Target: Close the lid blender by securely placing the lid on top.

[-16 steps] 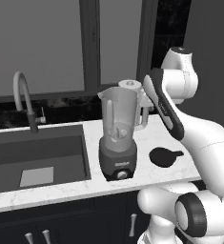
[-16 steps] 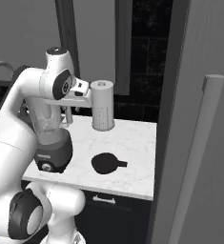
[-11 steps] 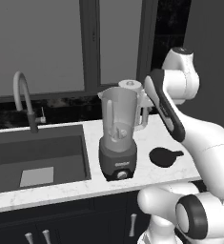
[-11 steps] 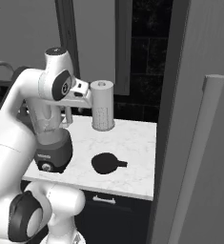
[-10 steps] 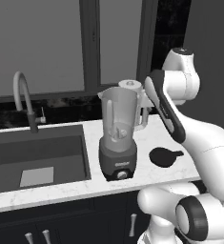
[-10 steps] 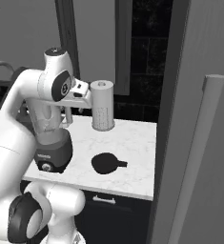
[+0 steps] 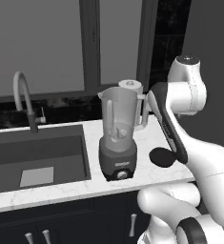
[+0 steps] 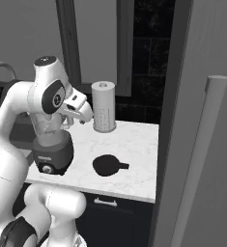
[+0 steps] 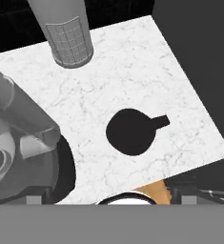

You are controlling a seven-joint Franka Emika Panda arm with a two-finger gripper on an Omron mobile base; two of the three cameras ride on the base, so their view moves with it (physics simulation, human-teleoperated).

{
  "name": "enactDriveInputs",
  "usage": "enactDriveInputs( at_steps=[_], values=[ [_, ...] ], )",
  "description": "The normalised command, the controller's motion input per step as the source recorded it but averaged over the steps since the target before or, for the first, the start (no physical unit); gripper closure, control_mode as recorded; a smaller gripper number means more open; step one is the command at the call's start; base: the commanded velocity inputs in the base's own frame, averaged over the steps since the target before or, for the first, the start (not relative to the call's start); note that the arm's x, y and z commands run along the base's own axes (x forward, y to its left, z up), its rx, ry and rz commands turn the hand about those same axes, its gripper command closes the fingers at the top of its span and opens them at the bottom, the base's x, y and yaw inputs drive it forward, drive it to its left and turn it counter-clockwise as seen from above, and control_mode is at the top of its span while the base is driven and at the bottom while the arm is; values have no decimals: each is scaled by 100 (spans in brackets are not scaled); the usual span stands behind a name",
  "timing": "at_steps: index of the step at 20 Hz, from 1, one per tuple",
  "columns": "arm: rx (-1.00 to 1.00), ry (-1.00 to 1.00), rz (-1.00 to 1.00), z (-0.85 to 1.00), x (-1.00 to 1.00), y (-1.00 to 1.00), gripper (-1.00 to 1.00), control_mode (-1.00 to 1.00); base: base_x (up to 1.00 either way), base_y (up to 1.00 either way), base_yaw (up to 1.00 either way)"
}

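White marble countertop in the left base view, carrying the blender with its clear jar open at the top and dark base with knob facing forward. Just right of it, flat on the stone, the lid, partly masked by the white arm's forearm. Behind the jar, the top of a paper towel roll. To the left, a sink and curved faucet. Arm folded high, elbow raised, forearm slanting down across the counter's right end.

Right base view: wrist and hand held above the counter between blender and paper towel roll, tipped downward. Lid lying alone on the marble, tab pointing right, well apart from the hand. Fingers hidden behind the hand body; spread cannot be told.

Hand view: looking down at the lid, black disc with tab toward the counter edge, nothing touching it. Blender jar at left, roll at top. Fingertips not discernible here either.
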Motion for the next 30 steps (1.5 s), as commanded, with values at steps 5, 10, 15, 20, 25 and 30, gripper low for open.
enactDriveInputs(
  at_steps=[5,10,15,20,25,30],
  values=[
    [3,-1,-41,0,-26,-23,-100,-100,0,0,0],
    [11,0,-40,0,-16,-28,-100,-100,0,0,0],
    [9,3,-25,-2,-1,-19,-100,-100,0,0,0],
    [12,8,-11,-16,0,-23,-100,-100,0,0,0],
    [18,13,-11,-36,7,-47,-100,-100,0,0,0],
    [10,4,-12,-40,4,-34,-100,-100,0,0,0]
  ],
)
